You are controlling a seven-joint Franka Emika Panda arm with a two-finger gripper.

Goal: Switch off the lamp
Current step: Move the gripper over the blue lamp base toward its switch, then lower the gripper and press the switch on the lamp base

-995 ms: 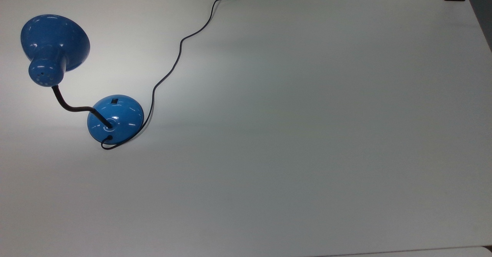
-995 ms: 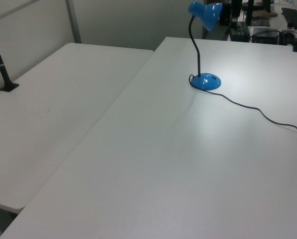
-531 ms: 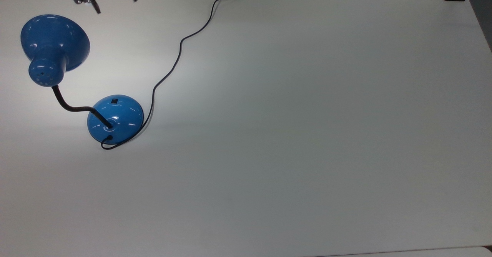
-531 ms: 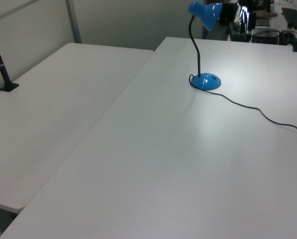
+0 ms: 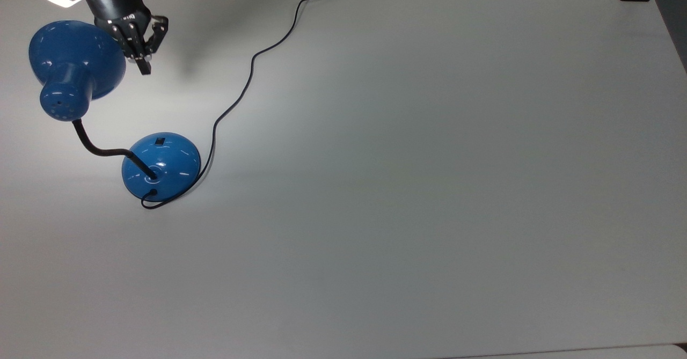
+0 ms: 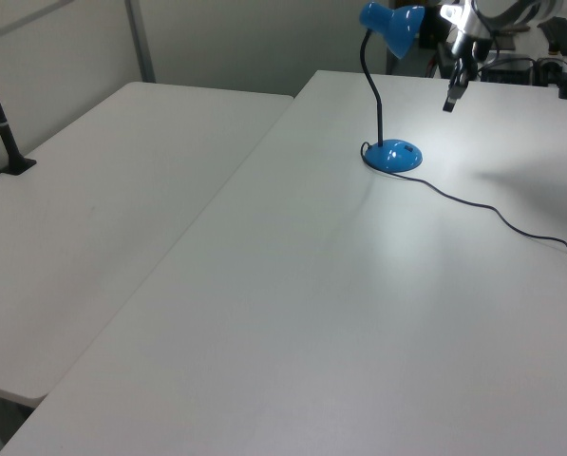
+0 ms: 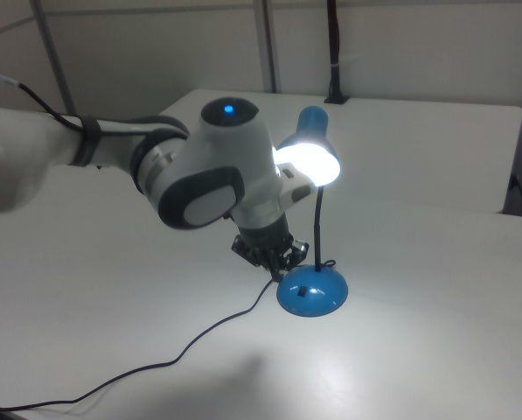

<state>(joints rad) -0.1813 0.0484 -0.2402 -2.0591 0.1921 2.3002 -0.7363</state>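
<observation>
White and broad, the counter (image 5: 429,187) takes up most of the top view, and in the left view a second white table (image 6: 103,209) stands against its edge, with a pale wall behind. Near the top view's left edge stands the lamp (image 5: 161,166), a glossy blue desk lamp: its round domed base sits on the counter with a small black switch (image 5: 160,141) on the side facing the top view's upper edge, a black gooseneck (image 5: 99,147) bends away toward the top view's left, and the cone shade (image 5: 75,58) hangs over the counter near the far corner. In the right view the shade's mouth glows bright, so the lamp is lit. A black cord (image 5: 252,64) leaves the base and snakes across the counter to its far edge. The robot's hand (image 5: 144,65) hangs in the air just beside the shade's rim on the top view's right, apart from the base and switch, which lie further toward the top view's lower edge; its fingers are pressed together and grip nothing. In the right view the hand (image 7: 274,262) points down just beside the base.
</observation>
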